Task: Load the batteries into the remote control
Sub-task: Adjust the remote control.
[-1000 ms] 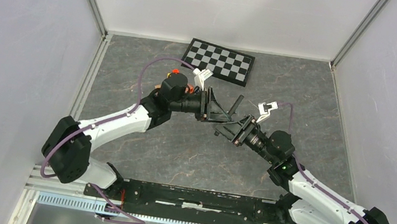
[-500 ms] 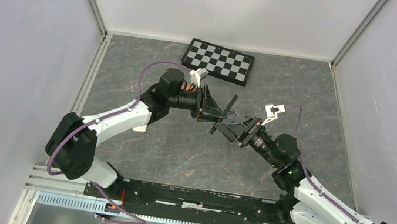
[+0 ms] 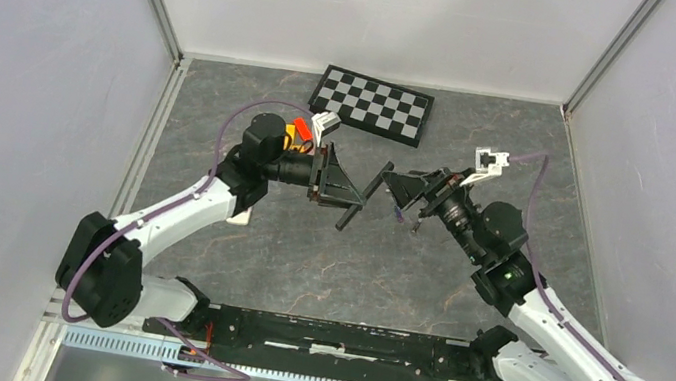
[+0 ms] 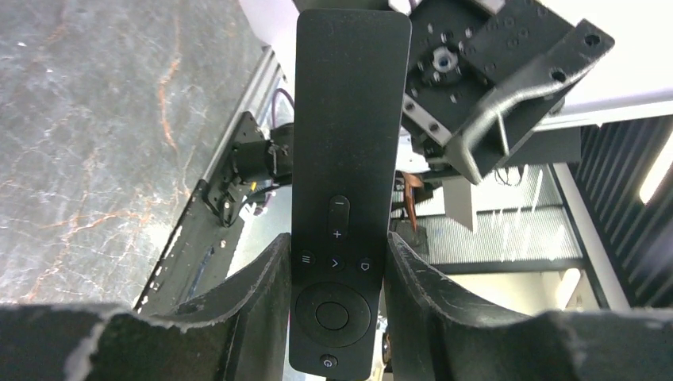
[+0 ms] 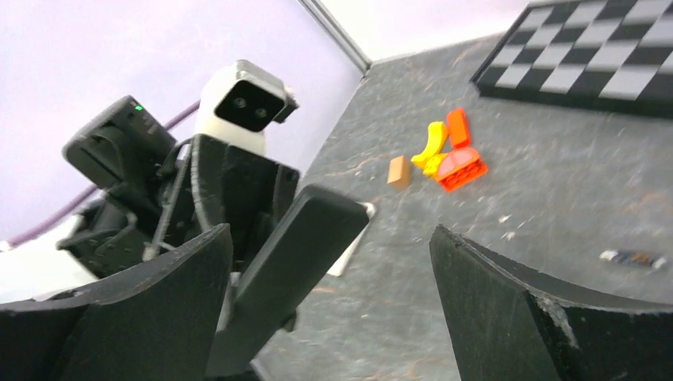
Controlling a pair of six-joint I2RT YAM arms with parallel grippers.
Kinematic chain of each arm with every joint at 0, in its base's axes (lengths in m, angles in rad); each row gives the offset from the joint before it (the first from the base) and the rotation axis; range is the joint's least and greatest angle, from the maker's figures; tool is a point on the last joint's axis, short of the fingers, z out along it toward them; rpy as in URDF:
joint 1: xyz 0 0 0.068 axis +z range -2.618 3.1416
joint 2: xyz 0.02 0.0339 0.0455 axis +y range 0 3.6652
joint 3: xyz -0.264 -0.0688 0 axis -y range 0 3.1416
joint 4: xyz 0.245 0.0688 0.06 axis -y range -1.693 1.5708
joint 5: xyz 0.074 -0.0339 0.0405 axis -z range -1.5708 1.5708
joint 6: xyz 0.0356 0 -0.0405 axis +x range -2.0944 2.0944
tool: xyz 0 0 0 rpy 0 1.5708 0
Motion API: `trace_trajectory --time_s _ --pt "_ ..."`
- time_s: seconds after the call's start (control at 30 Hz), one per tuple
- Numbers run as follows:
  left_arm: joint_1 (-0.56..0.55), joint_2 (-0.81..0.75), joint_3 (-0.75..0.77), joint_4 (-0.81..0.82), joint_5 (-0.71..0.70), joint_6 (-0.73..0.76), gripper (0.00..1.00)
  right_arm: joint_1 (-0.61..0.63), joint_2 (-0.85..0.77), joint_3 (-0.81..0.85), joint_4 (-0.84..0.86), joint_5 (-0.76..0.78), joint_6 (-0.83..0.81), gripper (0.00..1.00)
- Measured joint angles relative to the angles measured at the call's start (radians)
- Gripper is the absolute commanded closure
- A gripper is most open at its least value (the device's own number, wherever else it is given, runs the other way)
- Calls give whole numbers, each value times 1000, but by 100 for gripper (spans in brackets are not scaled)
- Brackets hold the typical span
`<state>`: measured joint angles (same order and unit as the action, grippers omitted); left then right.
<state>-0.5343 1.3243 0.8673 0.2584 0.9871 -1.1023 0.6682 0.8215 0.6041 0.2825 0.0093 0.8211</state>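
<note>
My left gripper (image 4: 337, 248) is shut on the black remote control (image 4: 345, 151) at its button end, with the buttons facing the left wrist camera. From above, the remote (image 3: 361, 197) juts out of the left gripper (image 3: 341, 194) above the table's middle. My right gripper (image 3: 402, 188) hangs just right of the remote's far end. It is open wide (image 5: 329, 234), the remote (image 5: 295, 258) lies ahead of its left finger, and nothing is gripped. One slim dark battery (image 5: 632, 257) lies on the table to the right.
Orange, red and yellow blocks (image 5: 444, 155) lie in a cluster behind the left arm (image 3: 300, 131). A checkerboard (image 3: 373, 104) lies at the back of the table. A flat white piece (image 5: 355, 235) lies on the table near the left arm.
The right gripper has opened wide and drawn back up and to the right, away from the remote. The left gripper has shifted left, keeping the remote.
</note>
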Motion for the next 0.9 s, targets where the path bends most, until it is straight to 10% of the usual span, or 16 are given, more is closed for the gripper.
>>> trace_trajectory --time_s 0.3,0.53,0.9 --pt "4 -42 0 1 125 43 66 -62 29 166 -49 -381 -656 2" --pt "14 -42 2 -90 161 143 68 -62 169 415 -394 -749 -1176 2" --pt "21 -1 137 -621 156 624 68 -76 308 498 -832 -949 -1666 12"
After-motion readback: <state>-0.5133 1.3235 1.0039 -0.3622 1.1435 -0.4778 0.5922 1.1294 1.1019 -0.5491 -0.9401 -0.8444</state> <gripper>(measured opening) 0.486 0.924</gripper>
